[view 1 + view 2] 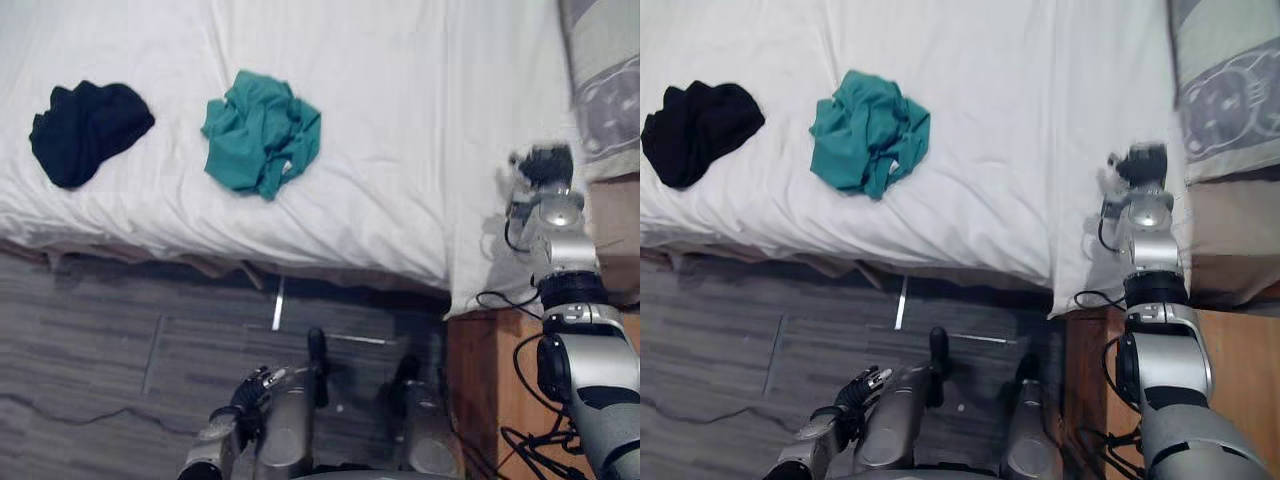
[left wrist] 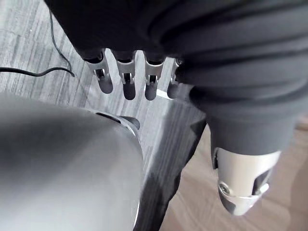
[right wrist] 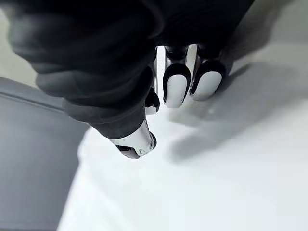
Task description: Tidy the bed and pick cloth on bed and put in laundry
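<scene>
Bed [image 1: 400, 100] carries black cloth [image 1: 88, 130] upper left and teal cloth [image 1: 262, 130] near it (both limp, light; a raised fold looks best to pinch). Left hand [image 1: 250, 390] hangs slack-fingered at lower centre; right hand [image 1: 540, 165], fingers loose and empty, is at right.

**White bed, one black cloth, one green cloth**

The bed [image 1: 400, 110] has a plain white sheet. Near its left edge lies a black cloth [image 1: 88, 130], all one colour. Next to it, closer to the middle, is a blue-green cloth [image 1: 262, 132], plain too. At the bed's far right corner is grey bedding [image 1: 608, 90] with pale round shapes on it. The floor [image 1: 100, 350] along the near edge is grey with dark lines. By the near right corner is brown wood [image 1: 485, 370].
</scene>
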You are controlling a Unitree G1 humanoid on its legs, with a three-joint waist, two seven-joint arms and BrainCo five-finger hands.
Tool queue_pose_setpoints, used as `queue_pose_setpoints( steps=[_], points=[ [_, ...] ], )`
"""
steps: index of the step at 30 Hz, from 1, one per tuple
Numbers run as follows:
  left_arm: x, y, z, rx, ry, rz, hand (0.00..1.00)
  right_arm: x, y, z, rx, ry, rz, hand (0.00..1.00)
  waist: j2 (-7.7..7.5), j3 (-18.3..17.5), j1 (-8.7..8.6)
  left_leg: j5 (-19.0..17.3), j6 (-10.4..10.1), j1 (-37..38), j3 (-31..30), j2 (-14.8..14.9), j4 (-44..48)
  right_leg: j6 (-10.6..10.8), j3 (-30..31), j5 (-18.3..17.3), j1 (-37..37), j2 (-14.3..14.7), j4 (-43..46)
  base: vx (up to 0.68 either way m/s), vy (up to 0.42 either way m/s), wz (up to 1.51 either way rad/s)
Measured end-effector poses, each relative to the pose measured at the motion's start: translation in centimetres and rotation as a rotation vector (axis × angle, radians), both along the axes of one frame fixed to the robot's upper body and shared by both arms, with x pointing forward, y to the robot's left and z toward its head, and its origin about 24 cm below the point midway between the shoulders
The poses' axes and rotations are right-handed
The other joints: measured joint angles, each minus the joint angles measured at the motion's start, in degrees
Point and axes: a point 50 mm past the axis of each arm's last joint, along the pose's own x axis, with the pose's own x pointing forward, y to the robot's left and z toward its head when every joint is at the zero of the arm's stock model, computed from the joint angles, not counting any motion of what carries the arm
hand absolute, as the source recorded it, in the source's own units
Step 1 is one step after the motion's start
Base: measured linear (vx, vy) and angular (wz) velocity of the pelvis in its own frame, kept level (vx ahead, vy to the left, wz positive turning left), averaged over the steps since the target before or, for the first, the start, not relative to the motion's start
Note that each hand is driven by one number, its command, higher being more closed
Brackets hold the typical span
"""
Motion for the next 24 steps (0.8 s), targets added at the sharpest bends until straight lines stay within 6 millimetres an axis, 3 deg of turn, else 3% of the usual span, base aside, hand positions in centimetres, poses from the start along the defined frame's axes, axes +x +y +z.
queue_pose_setpoints(
  steps=[2, 6, 8, 11, 12, 13, 14, 15, 17, 18, 21, 24],
  points=[
    [0.5, 0.0, 0.2, 0.008, -0.01, 0.012, 0.0, -0.6, 0.4, -0.1, -0.015, -0.044, 0.02, 1.0, -0.05, 0.86, -0.54, -1.78, 0.04, -1.4, 0.25, -0.08, 3.22, 0.18, 0.68, -1.51, -1.34, -0.89, 2.94, -0.04, -0.052, -0.01],
    [0.8, -0.1, 0.5, 0.012, -0.047, 0.01, 0.0, -1.7, 2.4, -3.8, 0.059, -0.027, 0.081, 1.0, -1.62, 0.94, -1.56, -4.02, -0.01, -0.91, 0.38, 0.23, 6.54, 0.21, 0.87, -3.58, -0.51, -1.57, 5.53, 0.0, -0.068, -0.01],
    [1.0, -0.1, 0.6, 0.015, -0.056, 0.008, 0.0, -2.9, 2.8, -5.9, 0.088, -0.009, 0.089, 1.0, -2.59, 0.7, -1.6, -4.03, -0.13, 0.23, 0.29, 0.17, 5.79, 0.29, 0.61, -3.7, 0.65, -1.55, 5.07, 0.04, -0.068, 0.01],
    [0.6, -0.2, 0.4, 0.025, -0.056, -0.002, 0.0, -6.2, 2.9, -11.4, 0.147, 0.132, 0.085, 1.0, -4.04, 0.04, -1.83, -3.54, -0.59, 4.15, -0.02, -0.17, 3.01, 0.4, -0.13, -3.68, 4.76, -1.07, 2.24, 0.08, -0.036, 0.03],
    [0.4, -0.1, 0.3, 0.029, -0.054, 0.002, 0.0, -8.9, 3.1, -15.2, 0.192, 0.256, 0.07, 0.0, -4.46, -0.24, -1.86, -3.1, -1.02, 6.22, -0.08, -0.27, 0.88, 0.47, -0.22, -3.27, 6.7, -0.51, 0.2, 0.09, -0.02, -0.04],
    [0.2, 0.0, 0.2, 0.03, -0.05, 0.004, 0.0, -10.6, 3.1, -17.5, 0.219, 0.345, 0.051, 0.0, -4.64, -0.35, -1.92, -2.63, -1.07, 7.3, -0.01, -0.33, -0.12, 0.48, -0.25, -3.04, 7.48, -0.28, -0.83, 0.15, -0.038, -0.1],
    [-0.3, 0.1, 0.0, 0.043, -0.035, 0.006, 0.0, -15.0, 4.0, -22.7, 0.309, 0.589, 0.011, 0.0, -4.88, -1.34, -2.66, -1.05, -1.36, 8.78, 0.0, -0.56, -3.69, 0.55, -0.2, -2.2, 8.23, 0.29, -3.16, 0.13, -0.038, -0.1],
    [-0.5, 0.0, -0.1, 0.053, -0.027, 0.003, 0.0, -16.7, 4.4, -24.3, 0.34, 0.676, 0.001, 0.0, -4.79, -1.6, -3.04, -0.54, -1.47, 9.19, 0.0, -0.61, -4.86, 0.63, -0.22, -1.77, 8.36, 0.54, -4.02, 0.14, -0.038, -0.13],
    [-1.1, 0.1, -0.5, 0.086, 0.01, -0.001, 0.0, -22.4, 6.7, -28.4, 0.447, 0.924, -0.006, 0.0, -4.54, -1.85, -4.48, 1.05, -1.92, 11.34, 0.55, -0.58, -9.01, 0.67, 0.07, 0.13, 9.59, 1.85, -7.57, 0.13, -0.021, -0.32],
    [-1.5, 0.3, -0.8, 0.109, 0.04, 0.001, 0.0, -25.3, 6.9, -29.6, 0.467, 1.014, -0.017, 0.0, -4.52, -2.05, -5.1, 1.22, -2.03, 13.38, 1.94, -0.05, -10.78, 0.67, 0.85, 1.38, 11.06, 2.88, -9.87, 0.14, -0.026, -0.52],
    [-2.2, 0.6, -1.3, 0.135, 0.092, 0.036, 0.0, -29.9, 7.3, -30.8, 0.435, 1.159, 0.025, 0.0, -5.05, -5.33, -5.56, 1.19, -2.08, 15.56, 5.24, 0.34, -11.14, 0.89, 1.15, 2.06, 13.77, 3.35, -12.67, 0.11, -0.021, -0.31],
    [-2.4, 1.2, -1.3, 0.158, 0.111, 0.071, 0.0, -30.4, 8.3, -31.1, 0.431, 1.175, 0.07, 0.0, -5.88, -6.7, -6.57, 0.95, -2.22, 15.37, 7.01, 1.05, -7.82, 0.99, -0.99, 2.13, 16.52, 1.91, -12.89, 0.06, 0.015, 0.28]
  ],
)
